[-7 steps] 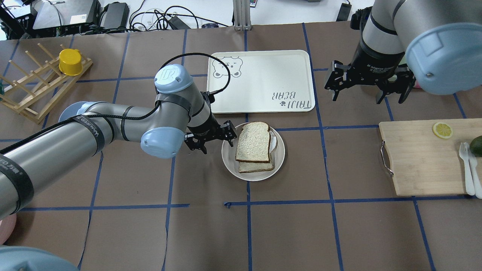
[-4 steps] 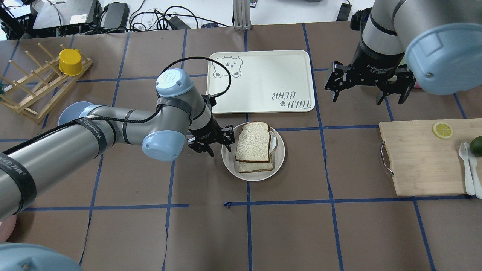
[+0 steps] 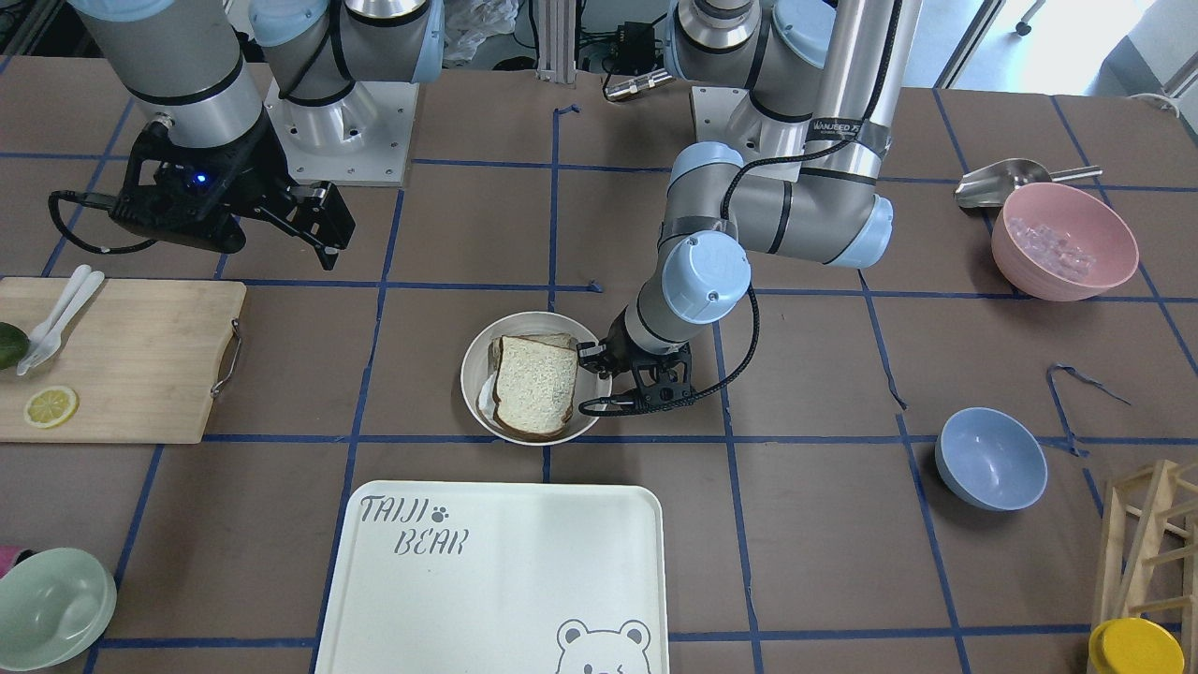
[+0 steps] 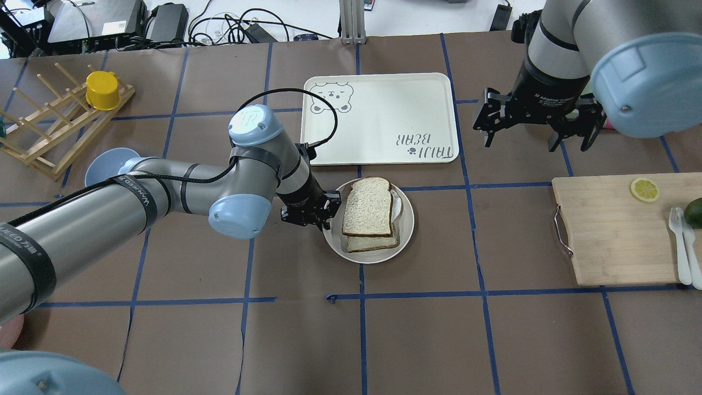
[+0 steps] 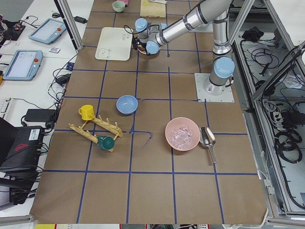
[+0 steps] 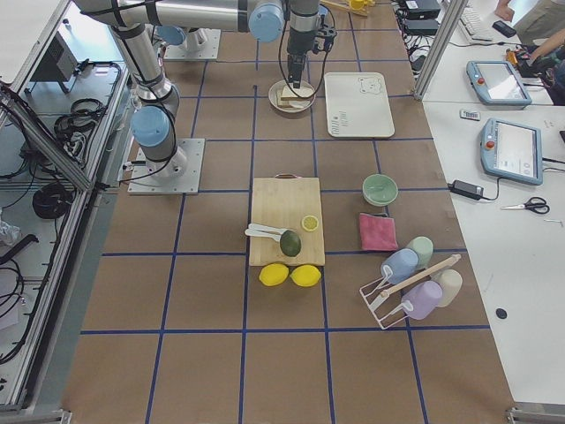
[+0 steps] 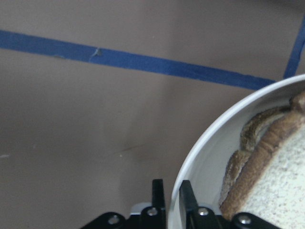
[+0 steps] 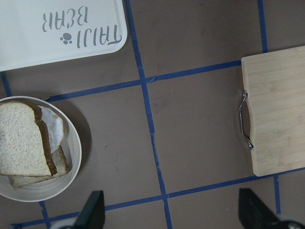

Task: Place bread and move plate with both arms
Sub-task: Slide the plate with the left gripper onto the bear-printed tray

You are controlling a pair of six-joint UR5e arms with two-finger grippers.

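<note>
1. Since the left gripper (image 4: 319, 215) sits low against the left edge of the plate (image 4: 378, 257), the left wrist view shows its state best. One finger (image 7: 158, 196) is outside the raised rim and the other inside, drawn close with the rim between them, so it is pinching the plate.
2. The bread (image 4: 368, 206) lies on that plate, just to the gripper's right, stacked on a second, tanner slice. Its long axis runs away from the robot, with the rounded top towards the tray (image 4: 384, 115).
3. The tray lies just beyond the plate's far edge, apart from it but near.
4. The right gripper (image 4: 531, 138) hangs well apart, past the tray's right end. Its fingers are spread wide and hold nothing.
5. The bread placing looks done, and the step in hand appears to be moving the plate.
6. The left arm is the nearer one and already has one side. The free right rim faces the right arm, which would have to come down and leftward to reach it.
7. A pinch on one side only could tip the plate and let the slices slide.
</note>
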